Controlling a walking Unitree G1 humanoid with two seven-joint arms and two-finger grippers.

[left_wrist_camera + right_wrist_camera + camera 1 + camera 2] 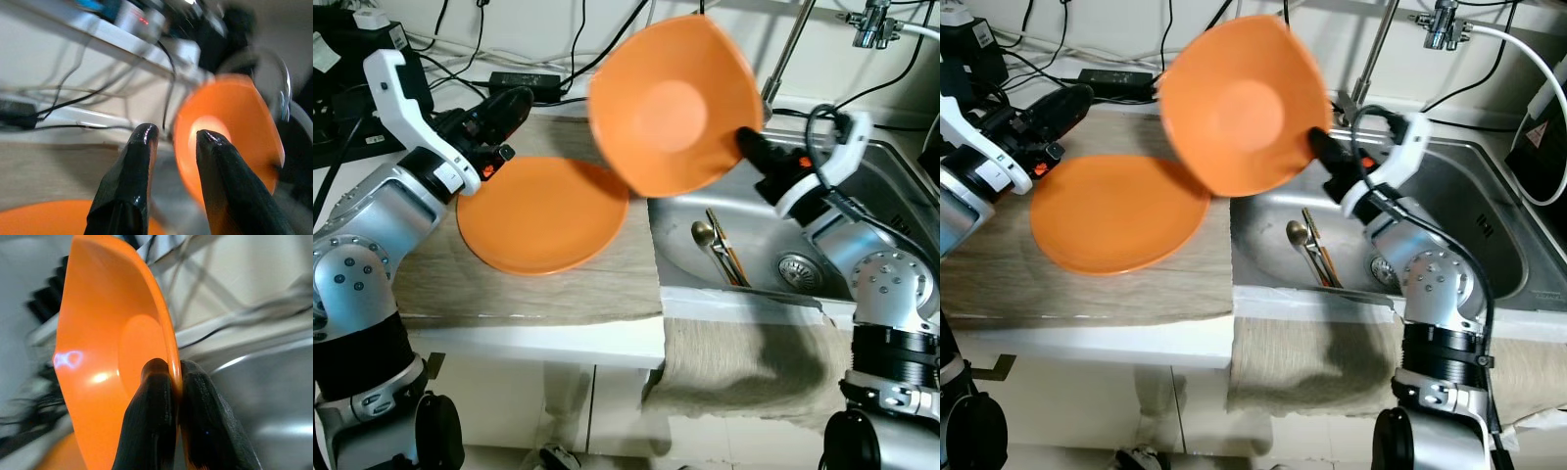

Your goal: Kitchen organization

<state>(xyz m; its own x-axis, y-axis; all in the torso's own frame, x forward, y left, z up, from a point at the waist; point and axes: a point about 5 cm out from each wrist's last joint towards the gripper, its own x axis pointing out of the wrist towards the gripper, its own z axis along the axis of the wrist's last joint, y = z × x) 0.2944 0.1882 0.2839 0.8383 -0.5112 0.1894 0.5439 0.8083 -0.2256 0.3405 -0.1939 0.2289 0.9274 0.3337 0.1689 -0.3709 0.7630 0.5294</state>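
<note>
An orange bowl (671,103) hangs tilted in the air over the sink's left edge, its hollow facing me. My right gripper (745,140) is shut on its rim, one finger inside and one outside (168,382). An orange plate (543,213) lies flat on the beige cloth on the counter. My left gripper (514,110) hovers well above the plate's far left edge, open, with nothing between its fingers (139,161). In the left wrist view the bowl (227,132) shows beyond the fingertips.
The steel sink (862,225) holds a spoon and chopsticks (720,250) beside the drain (796,266). A tap (876,24) stands at the back right. Cables and a power brick (524,78) lie along the back wall. A cloth (744,357) hangs over the counter front.
</note>
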